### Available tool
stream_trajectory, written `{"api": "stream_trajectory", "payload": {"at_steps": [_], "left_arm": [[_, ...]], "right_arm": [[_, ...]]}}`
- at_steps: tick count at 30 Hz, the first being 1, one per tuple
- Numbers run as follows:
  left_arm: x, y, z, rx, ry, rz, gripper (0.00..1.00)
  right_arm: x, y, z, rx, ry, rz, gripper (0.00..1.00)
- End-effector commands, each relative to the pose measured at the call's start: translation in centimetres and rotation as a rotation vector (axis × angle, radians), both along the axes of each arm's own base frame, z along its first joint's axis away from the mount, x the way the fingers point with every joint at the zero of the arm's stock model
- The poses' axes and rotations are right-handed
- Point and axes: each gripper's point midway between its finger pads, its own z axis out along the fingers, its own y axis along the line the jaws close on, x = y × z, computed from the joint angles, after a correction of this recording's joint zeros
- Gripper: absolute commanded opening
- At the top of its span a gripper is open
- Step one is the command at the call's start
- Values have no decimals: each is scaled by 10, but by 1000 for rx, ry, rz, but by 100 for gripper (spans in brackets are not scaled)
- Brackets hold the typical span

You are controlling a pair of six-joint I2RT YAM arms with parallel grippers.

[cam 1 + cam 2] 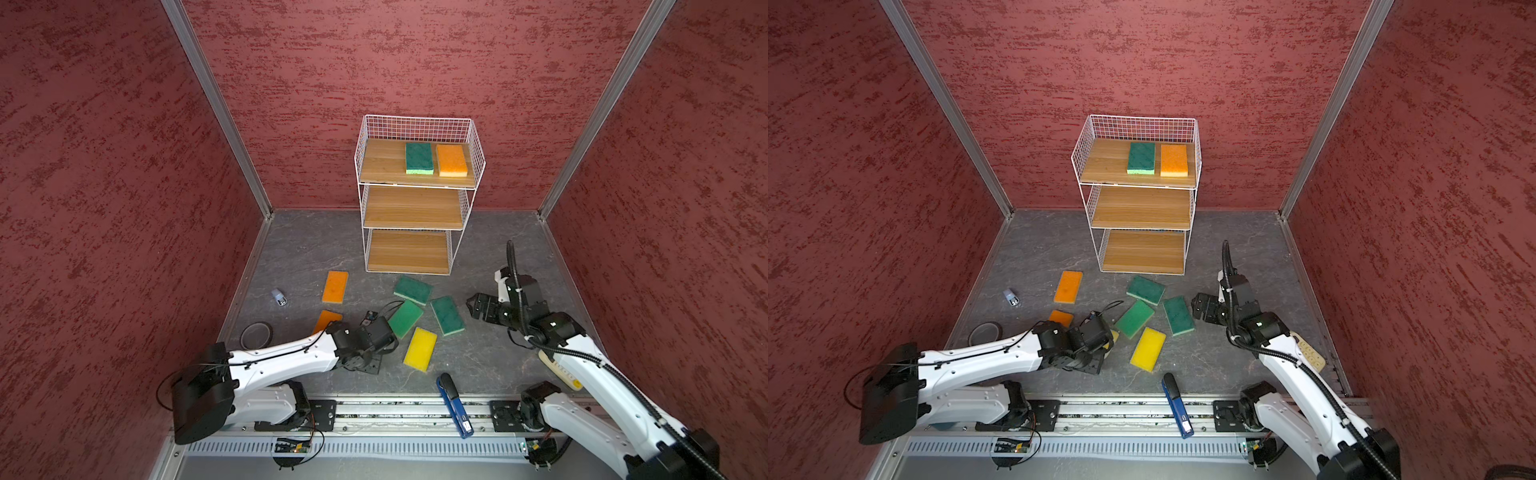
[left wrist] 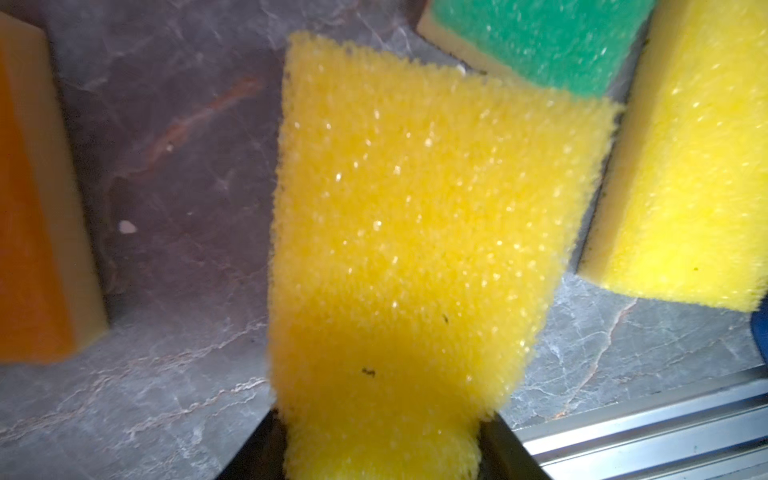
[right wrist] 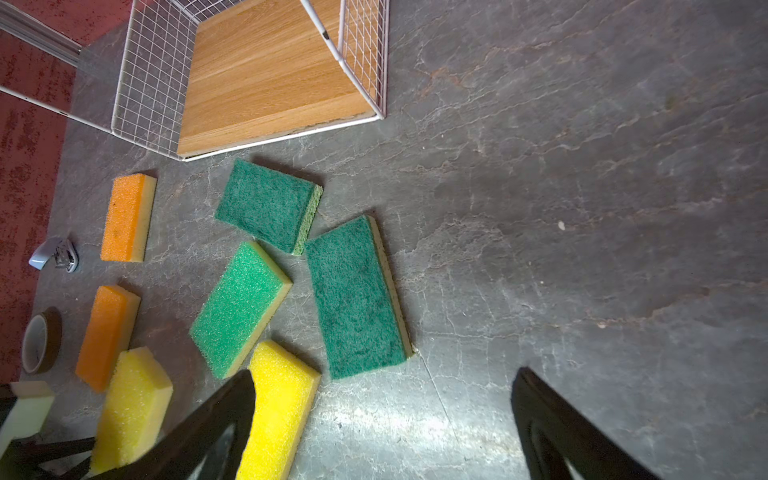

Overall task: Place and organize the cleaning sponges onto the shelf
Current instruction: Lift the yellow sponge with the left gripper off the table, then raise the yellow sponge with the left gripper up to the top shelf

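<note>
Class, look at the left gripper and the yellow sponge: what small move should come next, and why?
Probably a short straight lift. The left gripper pinches the yellow sponge at both sides, while an orange sponge and a second yellow sponge lie close beside it, so rising first should avoid dragging them.

White wire shelf (image 1: 411, 208) stands far centre; green sponge (image 1: 419, 158) and orange sponge (image 1: 452, 160) lie flat on its top board (side by side). Six more lie scattered nearer, a yellow sponge (image 2: 415, 228) among them.
</note>
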Motion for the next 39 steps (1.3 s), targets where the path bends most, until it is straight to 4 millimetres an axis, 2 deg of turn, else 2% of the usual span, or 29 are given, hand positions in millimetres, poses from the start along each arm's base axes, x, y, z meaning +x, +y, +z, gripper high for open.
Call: {"api": "stream_trajectory", "payload": {"at_steps": [1,7,11,15,23,29,34,39], "left_arm": [[4,5,23,-14,-37,29,57],[14,10,68,-35,-112,51,57],[25,12,100,11,-156,64,58],[42,2,141,0,-221,68,58],[94,-18,214,-78,-357,120,56],[119,-34,266,-113,-478,72,57],[139,-33,313,-139,-596,109,57],[153,-41,351,-204,-687,110,57]], "right_arm": [[6,-2,19,15,-53,-15,97],[7,-2,22,13,-59,-15,97],[8,-2,27,12,-69,-11,97],[10,-2,32,0,-82,3,97],[13,-3,48,-21,-122,13,97],[11,-7,61,-39,-148,15,97],[9,-3,72,-15,-172,36,97],[5,-2,77,-10,-186,49,97]]}}
